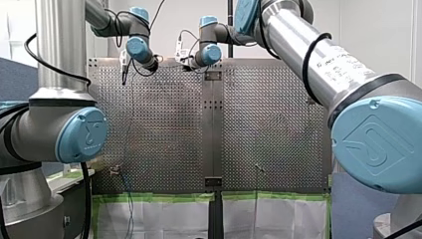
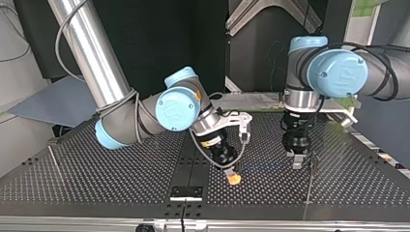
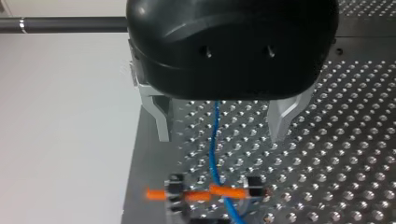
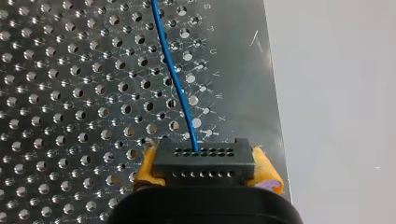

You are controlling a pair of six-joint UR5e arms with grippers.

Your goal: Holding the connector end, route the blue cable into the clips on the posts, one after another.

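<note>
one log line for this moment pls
right claw: shut on connector | left claw: open, over blue cable | orange clip: cable across it

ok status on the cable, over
My right gripper shut on the black connector, yellow pads. My left gripper open above the blue cable. Cable crosses the orange clip; seated or not, cannot tell. Nothing seen in the way.

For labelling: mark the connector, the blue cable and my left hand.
connector [image 4: 201, 161]: right wrist view, black body's middle.
blue cable [image 4: 173, 79]: right wrist view, mid-run ahead of the connector.
my left hand [image 3: 220, 135]: left wrist view, midway between fingertips.
</note>
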